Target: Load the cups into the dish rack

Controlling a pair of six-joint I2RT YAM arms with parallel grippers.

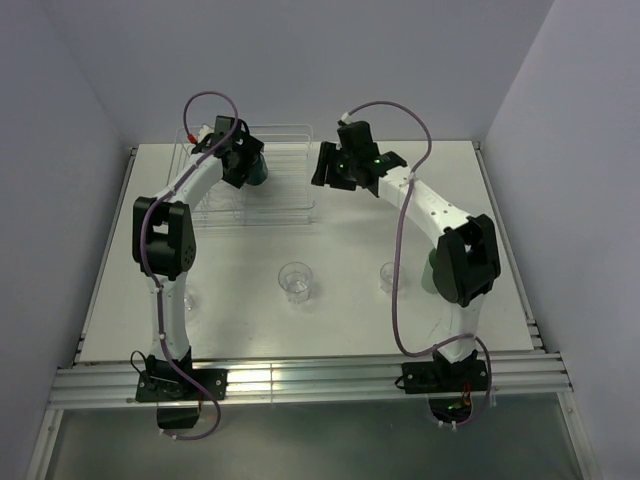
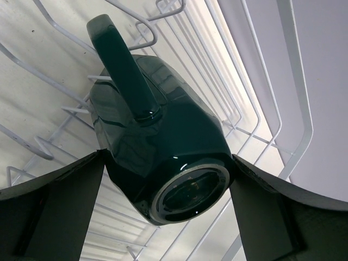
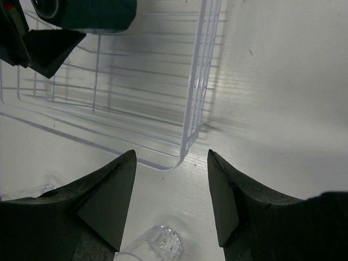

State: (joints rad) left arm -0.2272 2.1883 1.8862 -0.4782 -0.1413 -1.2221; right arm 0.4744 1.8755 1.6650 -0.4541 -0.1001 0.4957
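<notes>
The clear wire dish rack (image 1: 285,205) stands at the back of the table. My left gripper (image 1: 240,160) is over it, open around the dark green mug (image 1: 258,172). In the left wrist view the mug (image 2: 157,109) is tilted with its base toward the camera and its handle up, and my gripper (image 2: 168,160) stands open at both its sides above the rack wires (image 2: 244,109). My right gripper (image 1: 325,165) is open and empty beside the rack's right end. Two glass tumblers (image 1: 296,280) (image 1: 390,277) stand mid-table. The mint cup (image 1: 428,272) shows partly behind my right arm.
A third, faint glass tumbler (image 1: 188,298) stands close to my left arm. The right wrist view shows my open gripper (image 3: 171,157) above the rack's corner (image 3: 185,147), with a tumbler (image 3: 160,244) below. Grey walls close in the back and both sides.
</notes>
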